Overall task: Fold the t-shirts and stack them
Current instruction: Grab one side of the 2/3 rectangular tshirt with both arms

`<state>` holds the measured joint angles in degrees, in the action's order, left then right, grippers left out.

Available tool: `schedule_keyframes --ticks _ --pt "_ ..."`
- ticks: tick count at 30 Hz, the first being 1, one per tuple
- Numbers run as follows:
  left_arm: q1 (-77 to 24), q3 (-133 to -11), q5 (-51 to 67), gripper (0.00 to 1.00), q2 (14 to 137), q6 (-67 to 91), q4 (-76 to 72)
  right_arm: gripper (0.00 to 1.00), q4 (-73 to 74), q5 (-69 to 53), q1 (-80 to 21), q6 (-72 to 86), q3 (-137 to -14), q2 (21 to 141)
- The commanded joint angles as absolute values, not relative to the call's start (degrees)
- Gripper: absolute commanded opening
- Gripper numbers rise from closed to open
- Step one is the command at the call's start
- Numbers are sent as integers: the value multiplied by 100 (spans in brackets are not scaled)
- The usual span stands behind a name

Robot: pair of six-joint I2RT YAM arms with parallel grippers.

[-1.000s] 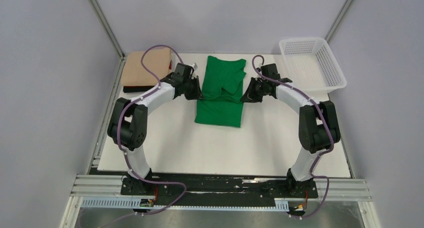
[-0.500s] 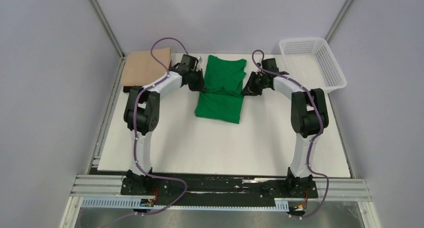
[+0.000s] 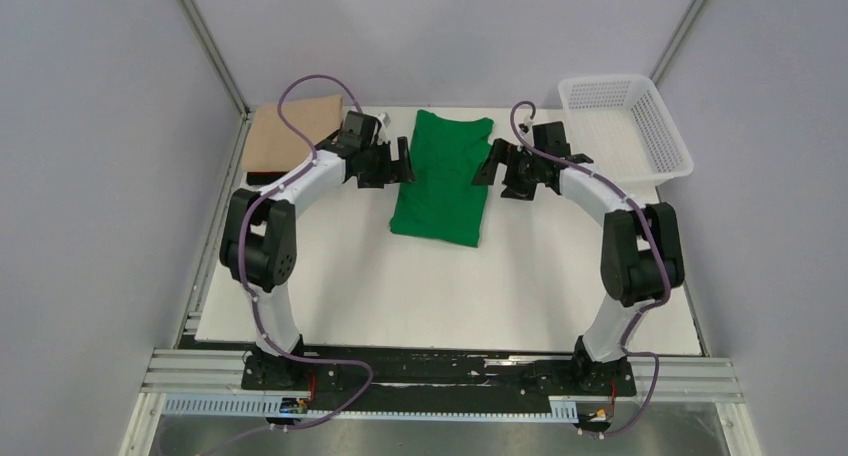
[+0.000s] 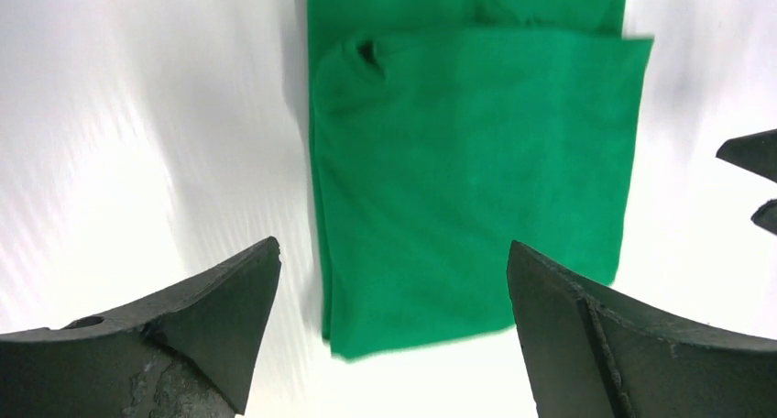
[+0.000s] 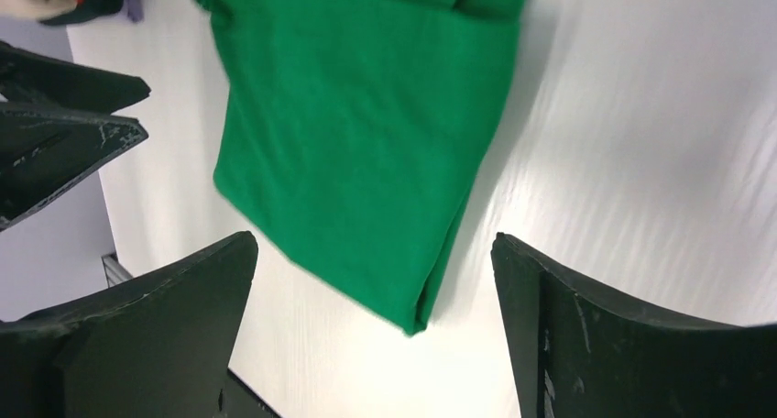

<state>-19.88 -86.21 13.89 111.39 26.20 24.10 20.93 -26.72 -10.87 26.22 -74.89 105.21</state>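
Observation:
A bright green t-shirt [image 3: 443,176] lies folded into a long narrow rectangle at the table's middle back. My left gripper [image 3: 404,163] hangs open just off its left edge, and my right gripper [image 3: 486,163] hangs open just off its right edge. Neither holds anything. In the left wrist view the green t-shirt [image 4: 467,170] lies flat below the wide-apart fingers of the left gripper [image 4: 392,253]. The right wrist view shows a folded corner of the green t-shirt [image 5: 366,134] under the right gripper [image 5: 373,244]. A folded tan t-shirt [image 3: 290,131] rests on a black one [image 3: 262,178] at the back left.
A white mesh basket [image 3: 660,146] stands at the back right corner. Grey walls with metal frame posts close in the table on three sides. Bare white tabletop [image 3: 450,296] stretches from the green shirt to the arm bases.
Both grippers went from shut on the green shirt's side edges to wide open and let go. The cloth now lies flat.

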Motion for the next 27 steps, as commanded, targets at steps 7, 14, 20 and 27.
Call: schedule_keyframes --ticks 7,14,20,27 --pt "-1986 -6295 1465 100 9549 2978 1915 100 1710 -2602 -1797 3188 -5611 9196" --pt "-1986 -6022 1611 84 9993 3106 1577 85 1335 -2479 -1950 3504 -5324 9578" --pt "-1986 -6096 1908 61 10452 3034 1365 62 1125 -2319 -2075 3644 -5295 9923" --pt "-1986 -6081 2322 9 10721 2971 1169 21 932 -2183 -2152 3717 -5274 10197"
